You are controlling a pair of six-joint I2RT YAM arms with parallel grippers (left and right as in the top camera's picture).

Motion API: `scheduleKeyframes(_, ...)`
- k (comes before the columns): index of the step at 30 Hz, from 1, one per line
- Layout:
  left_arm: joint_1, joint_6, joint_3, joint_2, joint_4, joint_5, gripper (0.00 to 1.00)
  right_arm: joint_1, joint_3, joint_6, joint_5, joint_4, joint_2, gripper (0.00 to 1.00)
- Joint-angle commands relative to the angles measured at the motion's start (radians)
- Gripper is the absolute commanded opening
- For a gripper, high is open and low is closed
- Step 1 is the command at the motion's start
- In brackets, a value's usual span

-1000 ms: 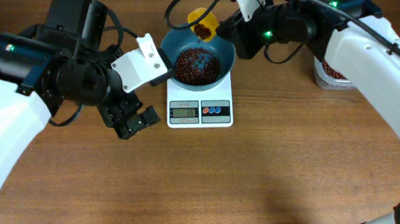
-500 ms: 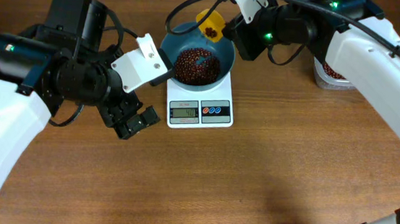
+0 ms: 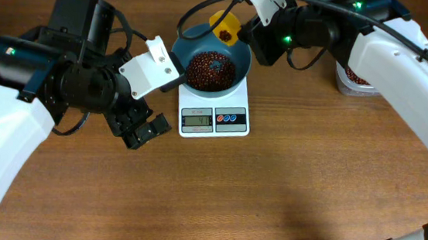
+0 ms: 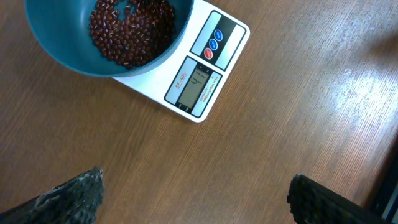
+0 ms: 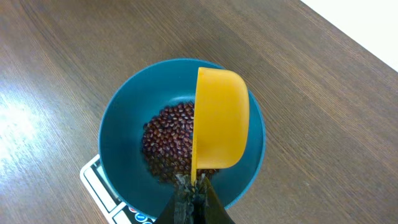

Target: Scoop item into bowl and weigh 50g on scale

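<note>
Your right arm is the one over the work, and the coming move turns on it. The right gripper [image 5: 194,194] is clamped tight on the handle of the yellow scoop [image 5: 219,118], whose long axis runs straight out ahead of the fingers. Directly below and ahead of that gripper sits the bowl [image 5: 112,124], resting on the scale [image 3: 213,120], so the scoop hangs above the bowl's far rim, rolled onto its side. The left gripper [image 4: 194,193] has its jaws spread fully apart and holds nothing. From it, the scale and bowl lie ahead and off to one side, apart from both fingers, so it is the farther hand. The clear tub [image 3: 354,78] lies to the outer side of your right gripper, partly hidden under that arm. The beans [image 5: 165,140] are heaped in the bowl's bottom, under the scoop. A few dark specks show in the scoop from overhead. The display reads 41, so you are still a little short of the target weight.
</note>
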Motion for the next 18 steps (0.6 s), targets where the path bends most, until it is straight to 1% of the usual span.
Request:
scheduleKeyframes(1,-0.003,-0.016,0.017,0.004,0.001,0.004,0.99,0.053,0.024,-0.022,0.161,-0.013,-0.031,0.04)
scheduleKeyframes(2,-0.003,-0.016,0.017,0.004,0.001,0.004,0.99,0.066,0.024,-0.025,0.24,-0.006,-0.031,0.04)
scheduleKeyframes(3,-0.003,-0.016,0.017,0.004,0.001,0.004,0.99,0.075,0.024,-0.025,0.277,0.011,-0.031,0.04)
scheduleKeyframes(4,-0.003,-0.016,0.017,0.004,0.001,0.004,0.99,0.08,0.024,-0.024,0.243,0.024,-0.031,0.04)
scheduleKeyframes(11,-0.003,-0.016,0.017,0.004,0.001,0.004,0.99,0.068,0.024,-0.02,0.242,0.064,-0.042,0.04)
scheduleKeyframes(12,-0.003,-0.016,0.017,0.004,0.001,0.004,0.99,0.056,0.025,-0.001,0.24,0.076,-0.048,0.04)
scheduleKeyframes(14,-0.003,-0.016,0.017,0.004,0.001,0.004,0.99,0.006,0.024,0.112,0.238,0.105,-0.07,0.04)
scheduleKeyframes(17,-0.003,-0.016,0.017,0.004,0.001,0.004,0.99,-0.108,0.024,0.119,0.241,0.065,-0.117,0.04)
scheduleKeyframes(18,-0.003,-0.016,0.017,0.004,0.001,0.004,0.98,-0.162,0.024,0.118,0.247,0.021,-0.128,0.04)
